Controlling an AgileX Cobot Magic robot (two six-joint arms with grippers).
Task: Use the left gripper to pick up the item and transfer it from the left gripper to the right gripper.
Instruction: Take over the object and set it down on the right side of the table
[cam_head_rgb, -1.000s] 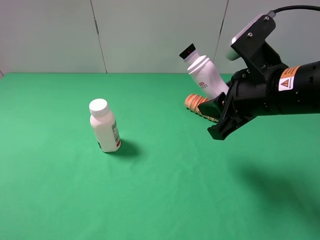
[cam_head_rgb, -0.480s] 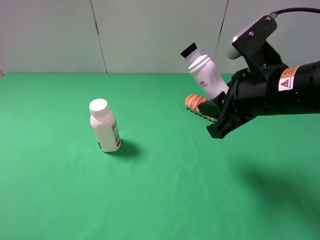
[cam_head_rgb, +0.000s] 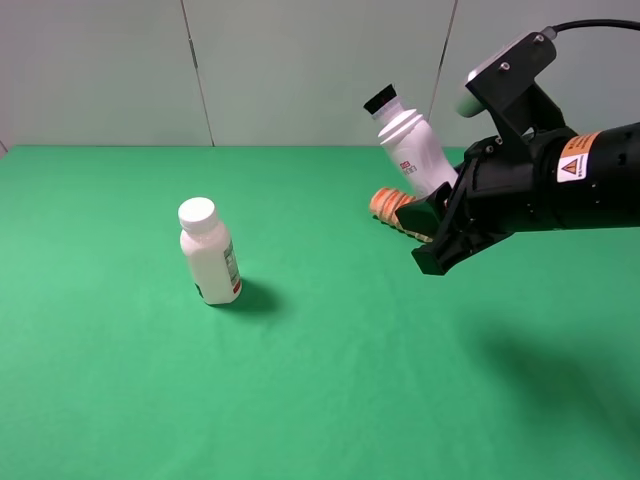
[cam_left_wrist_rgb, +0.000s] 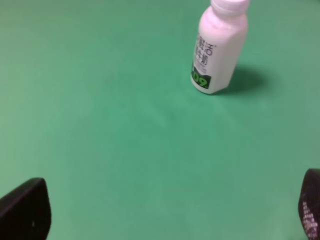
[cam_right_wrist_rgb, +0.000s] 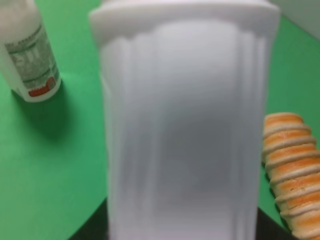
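1. Since a second ago the item (cam_head_rgb: 412, 150) has tipped a little nearer upright. Its black cap has risen slightly, and the right gripper (cam_head_rgb: 432, 235) has turned up with it. Nothing else on the counter (cam_head_rgb: 300, 400) has shifted.
2. That slim white bottle is off the counter, raised over its far right part. It leans with its cap up and away from the arm, and its lower body sits in the right jaws, which are closed on it. In the right wrist view its ribbed white body (cam_right_wrist_rgb: 182, 130) fills the middle of the picture.
3. The left gripper (cam_left_wrist_rgb: 167, 212) is out of the high view. Its own camera shows both fingertips at the picture's corners, so the jaws stand wide and hold nothing.
4. By my reading the handover is made and only a secure hold remains. Keep the squeeze steady on the smooth plastic and avoid any quick wrist turn, since the leaning bottle could slip.
5. Any lowering should clear the bread roll (cam_head_rgb: 395, 208), which lies on the counter just beside the right jaws. The stout bottle (cam_head_rgb: 209, 251) stands left of the middle, well apart.
6. The right arm reaches in from the right edge, roughly level, with its fingers angled down toward the counter's middle.
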